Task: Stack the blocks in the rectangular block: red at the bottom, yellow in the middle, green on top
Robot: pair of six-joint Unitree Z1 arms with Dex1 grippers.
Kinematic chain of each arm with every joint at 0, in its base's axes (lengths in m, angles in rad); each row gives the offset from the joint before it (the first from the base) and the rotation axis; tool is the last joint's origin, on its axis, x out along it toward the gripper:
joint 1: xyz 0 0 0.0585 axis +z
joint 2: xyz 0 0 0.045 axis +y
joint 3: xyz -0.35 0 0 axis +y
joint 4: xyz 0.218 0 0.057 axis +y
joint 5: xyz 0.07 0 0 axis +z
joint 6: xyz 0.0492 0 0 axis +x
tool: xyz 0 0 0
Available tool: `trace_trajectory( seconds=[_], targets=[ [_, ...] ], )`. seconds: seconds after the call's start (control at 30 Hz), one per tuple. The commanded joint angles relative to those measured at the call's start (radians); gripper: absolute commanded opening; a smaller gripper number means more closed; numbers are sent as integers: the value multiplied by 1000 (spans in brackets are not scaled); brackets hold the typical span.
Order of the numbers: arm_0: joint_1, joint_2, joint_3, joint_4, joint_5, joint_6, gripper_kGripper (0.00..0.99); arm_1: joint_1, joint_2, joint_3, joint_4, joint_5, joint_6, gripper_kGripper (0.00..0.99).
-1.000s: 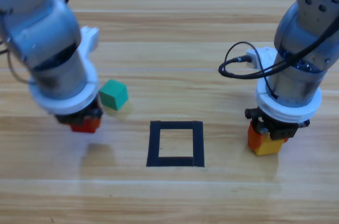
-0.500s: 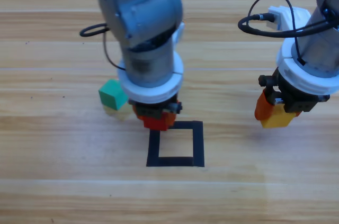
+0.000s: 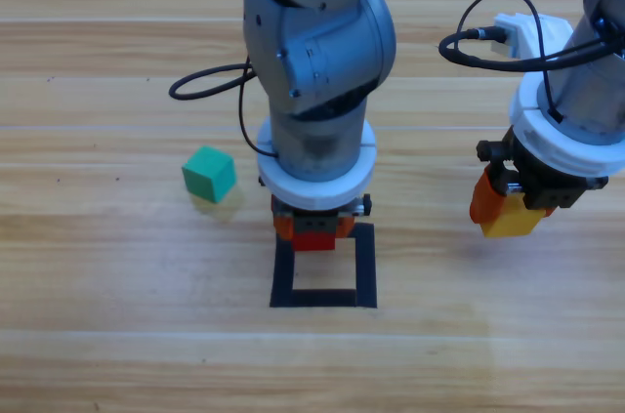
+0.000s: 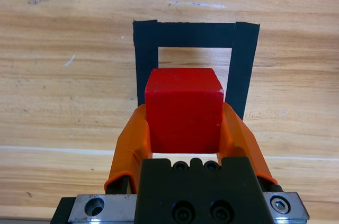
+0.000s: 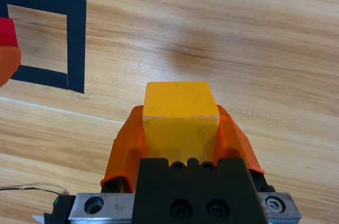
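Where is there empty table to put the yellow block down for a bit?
Bare wood lies between the black tape square and the right gripper holding the yellow cube, and all below the square. It is crowded where the left gripper holds the red cube.

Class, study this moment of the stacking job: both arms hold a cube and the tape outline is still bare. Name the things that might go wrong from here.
1. The left gripper holds the red cube over the near edge of the rectangular block, not its middle; released here, it may land on the tape.
2. The right gripper waits with the yellow cube nearby; moving in early, the arms might collide.
3. The green cube lies beside the left arm, which might knock it.
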Motion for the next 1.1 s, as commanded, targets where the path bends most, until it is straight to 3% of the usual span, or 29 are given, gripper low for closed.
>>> trace_trajectory(
  seconds=[0.03, 1.1],
  targets=[
    [-33, 65, -3, 9, 10, -48, 69, -5, 20, 31, -18, 6, 5, 152],
    [-33, 145, -25, -34, -36, 24, 71, -5, 26, 43, -35, -8, 7, 152]
  ],
)
